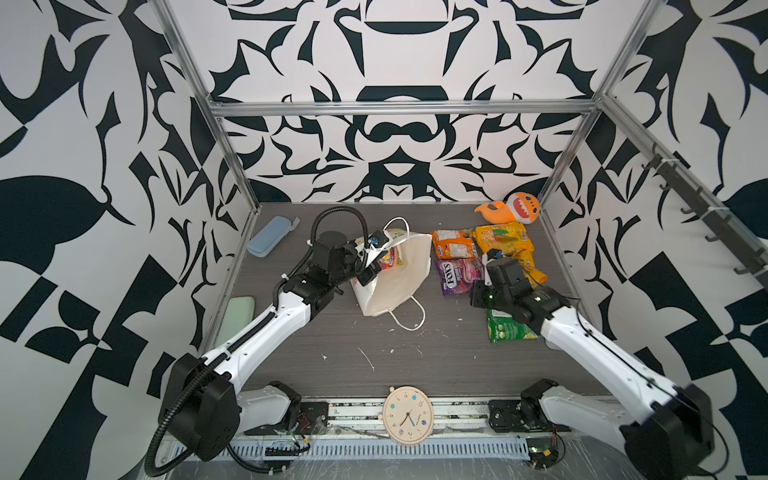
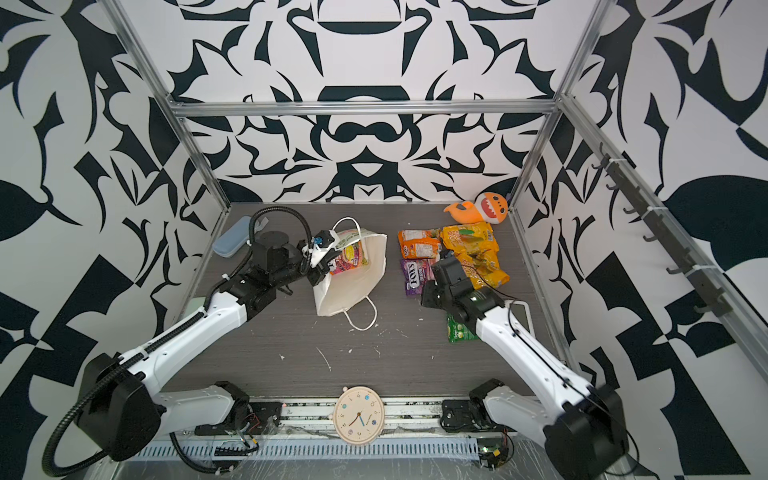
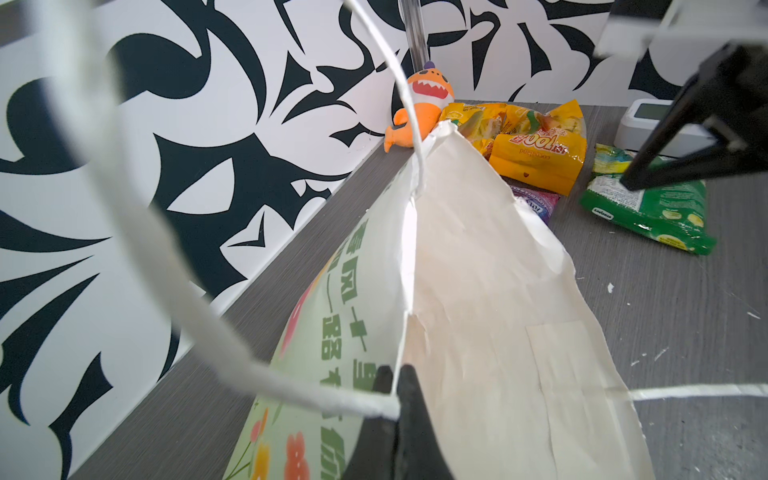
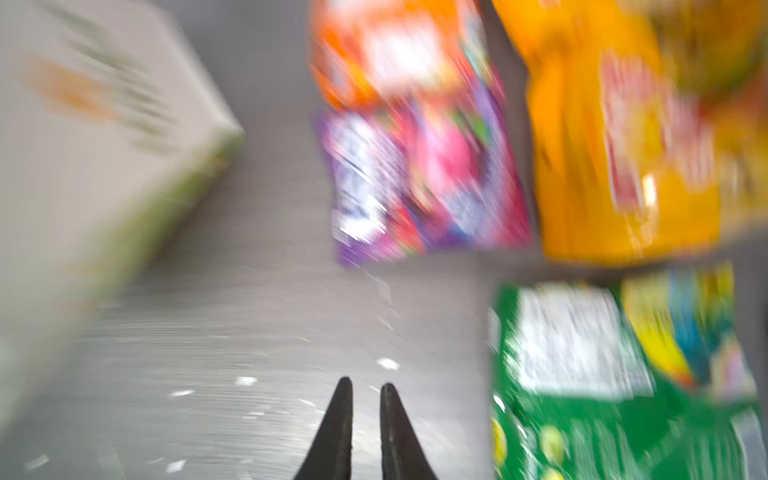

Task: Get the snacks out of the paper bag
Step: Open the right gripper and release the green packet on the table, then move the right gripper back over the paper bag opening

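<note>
centrally, a white paper bag sits on the grey table, slightly left of the middle. its mouth is open and its pale inside shows in both top views. green print runs along its outer side. a red packet lies inside the bag, close to the rim on the left. the left gripper is clamped tight on the bag's rim, right where a white cord handle joins it, and that handle loops upward. the bag's second handle lies on the table at its near side.

the other snacks lie on the table right of the bag, apart from it. an orange packet is farthest back, with a purple packet touching its near edge. two yellow packets overlap just right of these. a green packet lies nearer the front, partly hidden under the right arm in both top views.

the right gripper hangs over bare table beside the purple packet, on its near side. its wrist view is blurred, but the two fingers show only a thin gap with nothing between them, so it is closed and empty.

an orange plush shark sits in the far right corner. a blue case lies far left and a pale green case near the left edge. a small white device is by the right edge, and a round clock at the front.
</note>
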